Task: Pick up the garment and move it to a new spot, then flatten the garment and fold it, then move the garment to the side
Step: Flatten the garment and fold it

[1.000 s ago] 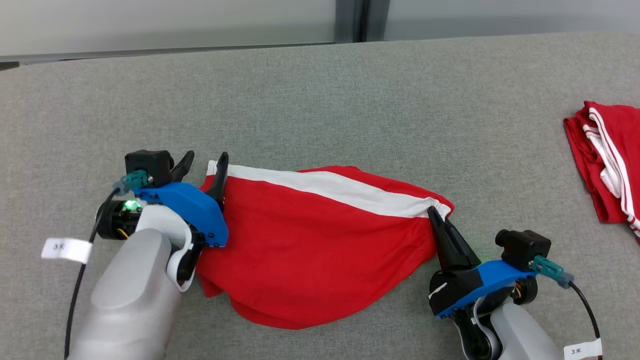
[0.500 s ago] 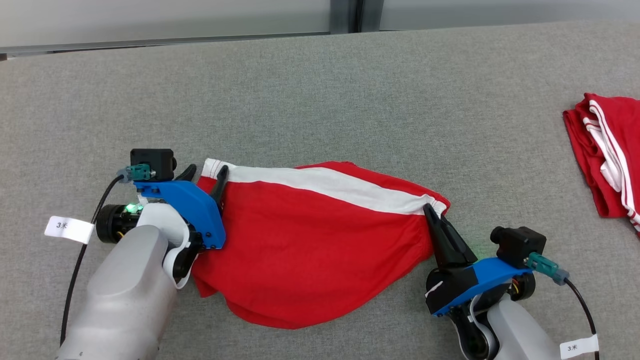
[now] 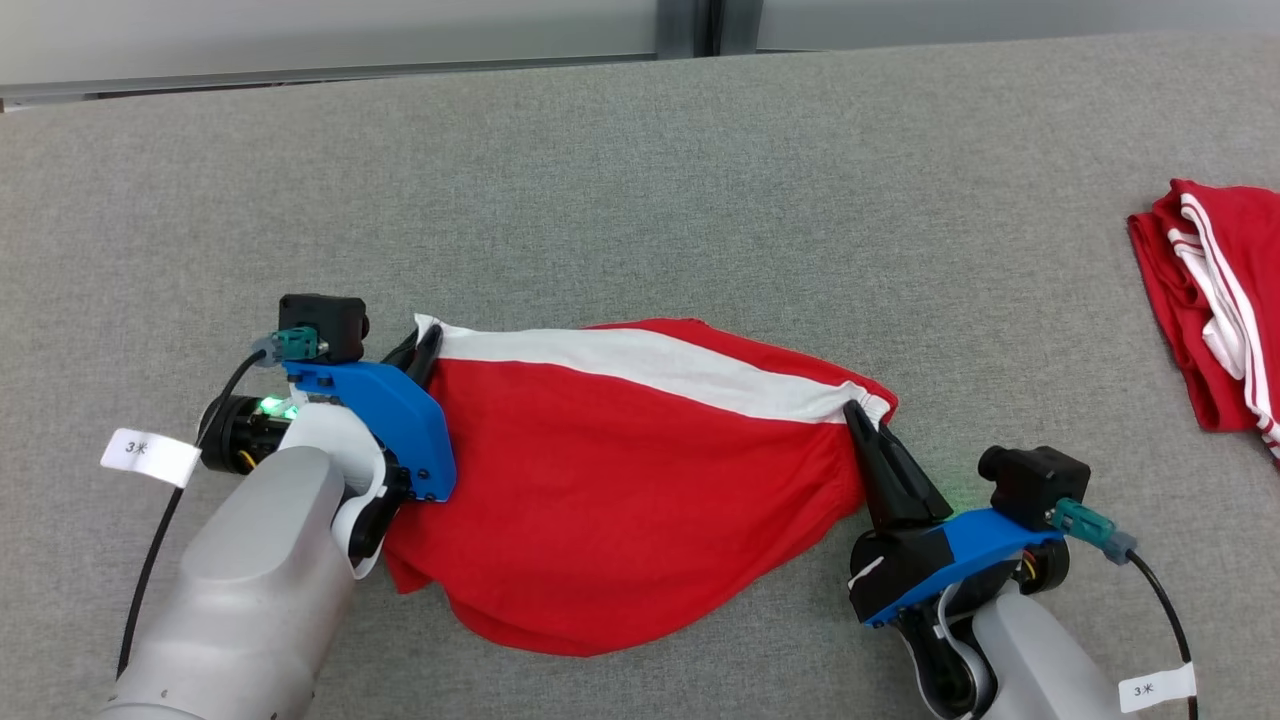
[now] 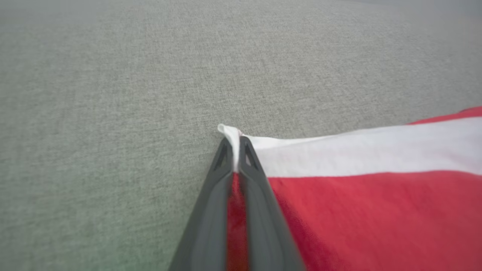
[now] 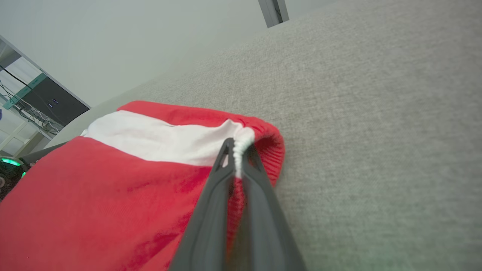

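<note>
The left gripper is pinched shut on the garment. It holds the very corner, right where the white band ends. A little white tip pokes out past its fingertips. From this gripper the red cloth spreads away to its right, all the way over to the other gripper. Some of the cloth also bunches up beside this gripper's blue wrist part.

The right gripper is pinched shut too. It holds the other end of the white band (the crinkly, bunched-up end). The cloth is squeezed between its two dark fingers. From this gripper the garment spreads away to its left, and a small red fold curls just past its tips.

So the garment is stretched between the two grippers. The white band runs from one to the other along the far edge. The big round red part droops back toward the robot and lies on the gray table. I cannot tell if the band edge is lifted off the table a bit.

Another red cloth with thin white stripes lies well off to the right of the right gripper, not touching it.
</note>
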Available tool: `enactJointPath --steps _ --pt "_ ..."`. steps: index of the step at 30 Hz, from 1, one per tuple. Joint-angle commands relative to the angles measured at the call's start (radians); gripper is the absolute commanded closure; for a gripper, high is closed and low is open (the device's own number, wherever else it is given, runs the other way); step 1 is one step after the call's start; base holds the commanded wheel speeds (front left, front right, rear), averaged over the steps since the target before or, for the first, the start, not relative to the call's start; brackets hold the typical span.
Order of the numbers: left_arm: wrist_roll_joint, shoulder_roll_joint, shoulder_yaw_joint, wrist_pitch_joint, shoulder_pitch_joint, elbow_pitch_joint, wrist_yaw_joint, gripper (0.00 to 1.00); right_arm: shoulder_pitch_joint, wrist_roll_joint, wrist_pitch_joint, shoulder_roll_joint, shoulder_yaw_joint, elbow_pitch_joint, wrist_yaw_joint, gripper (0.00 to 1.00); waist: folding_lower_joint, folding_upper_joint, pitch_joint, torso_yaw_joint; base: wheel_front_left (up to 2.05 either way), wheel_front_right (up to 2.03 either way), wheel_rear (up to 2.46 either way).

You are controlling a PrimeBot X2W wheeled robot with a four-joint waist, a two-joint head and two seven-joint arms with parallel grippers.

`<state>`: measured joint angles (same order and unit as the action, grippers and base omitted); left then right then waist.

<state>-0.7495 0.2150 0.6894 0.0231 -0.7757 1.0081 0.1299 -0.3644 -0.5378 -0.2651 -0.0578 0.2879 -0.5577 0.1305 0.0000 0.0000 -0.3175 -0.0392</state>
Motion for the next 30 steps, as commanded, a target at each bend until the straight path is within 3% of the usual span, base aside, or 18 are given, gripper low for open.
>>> enactJointPath --steps 1,12,21,30 --pt "-0.006 0.011 0.009 0.026 -0.012 0.004 0.001 1.0 -0.006 0.0 0.002 -0.003 -0.001 -0.007 0.0 1.0 0.0 0.0 0.0 0.002 0.0 0.0 0.0" --pt "-0.022 0.064 0.012 0.23 -0.074 -0.079 0.001 1.0 -0.06 -0.021 0.001 -0.035 -0.024 0.116 0.0 1.0 0.0 0.0 0.07 0.036 0.0 0.0 0.0" --pt "0.011 0.144 -0.127 0.242 -0.03 -0.325 -0.009 1.0 -0.158 -0.067 0.001 -0.1 -0.004 0.242 0.0 1.0 0.0 0.0 0.191 0.064 0.0 0.0 0.0" --pt "0.009 0.199 -0.177 0.232 0.093 -0.553 -0.046 1.0 -0.199 -0.132 0.001 -0.177 0.085 0.309 0.0 1.0 0.0 0.0 0.283 0.077 0.0 0.0 0.0"
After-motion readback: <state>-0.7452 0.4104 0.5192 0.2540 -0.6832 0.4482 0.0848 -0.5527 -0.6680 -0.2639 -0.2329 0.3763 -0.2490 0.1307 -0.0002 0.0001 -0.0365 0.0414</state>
